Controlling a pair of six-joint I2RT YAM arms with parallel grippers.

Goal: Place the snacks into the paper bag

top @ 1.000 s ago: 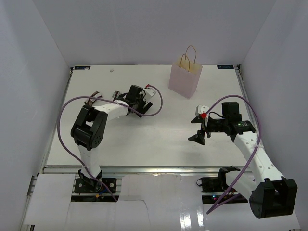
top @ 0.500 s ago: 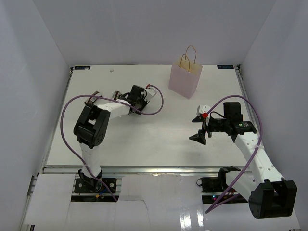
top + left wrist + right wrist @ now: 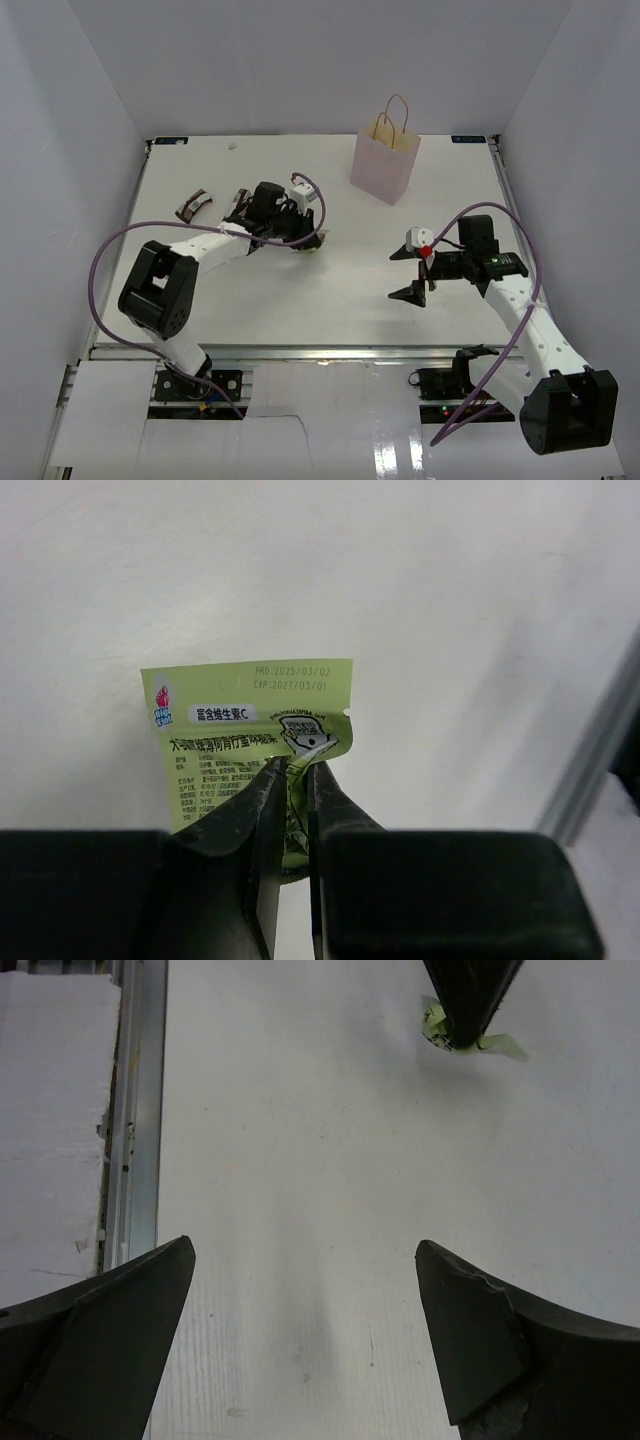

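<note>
My left gripper [image 3: 297,767] is shut on a light green pouch [image 3: 245,732], pinching its lower part well above the white table. From above, the left gripper [image 3: 300,236] sits left of table centre, with only a sliver of the green pouch [image 3: 312,247] peeking out below it. The pink paper bag [image 3: 385,165] stands upright at the back, right of this gripper. A dark brown bar [image 3: 193,205] lies at the far left, and another dark packet [image 3: 238,199] shows beside the left arm. My right gripper [image 3: 408,272] [image 3: 305,1250] is open and empty over bare table.
The right wrist view catches the left gripper's fingers [image 3: 465,1000] and the green pouch [image 3: 497,1046] at its top edge. A metal rail [image 3: 135,1110] runs along the table's near edge. White enclosure walls stand at the back and both sides.
The left gripper has shut on the green pouch and shifted slightly toward the front. Its elbow swung left and down, uncovering the brown bar. The right gripper barely moved.
</note>
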